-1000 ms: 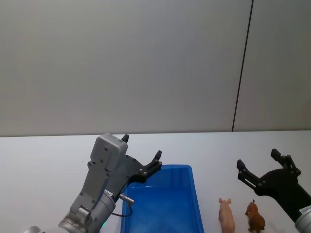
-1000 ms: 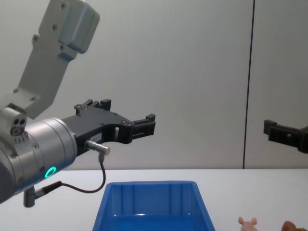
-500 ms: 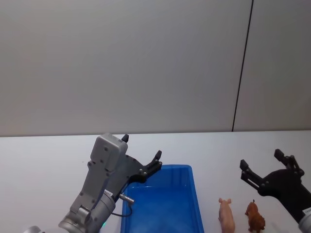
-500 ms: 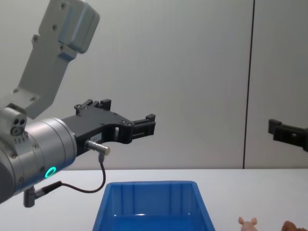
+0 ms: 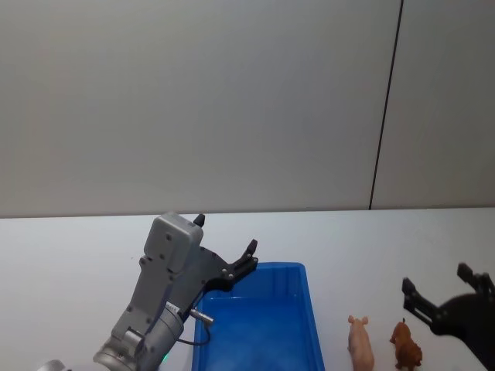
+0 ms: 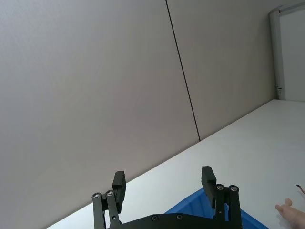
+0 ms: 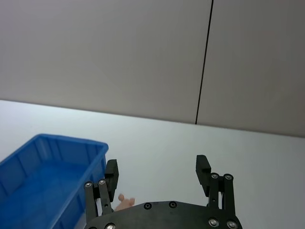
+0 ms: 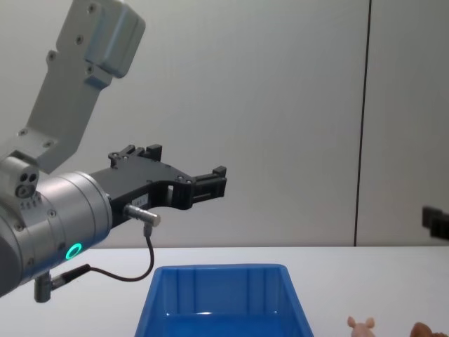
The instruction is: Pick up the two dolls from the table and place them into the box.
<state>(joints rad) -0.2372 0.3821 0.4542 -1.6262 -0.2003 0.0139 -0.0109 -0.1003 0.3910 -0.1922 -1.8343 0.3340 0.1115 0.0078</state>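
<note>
The pink doll [image 5: 360, 342] and the brown doll [image 5: 405, 345] stand side by side on the white table [image 5: 62, 263], just right of the blue box [image 5: 271, 267], the pink one nearer it. The left gripper [image 5: 225, 233] hovers over the box's left rear corner, fingers spread wide and empty. The right gripper [image 5: 435, 278], likewise wide and empty, hangs right of the box, seemingly just beyond the brown doll.
</note>
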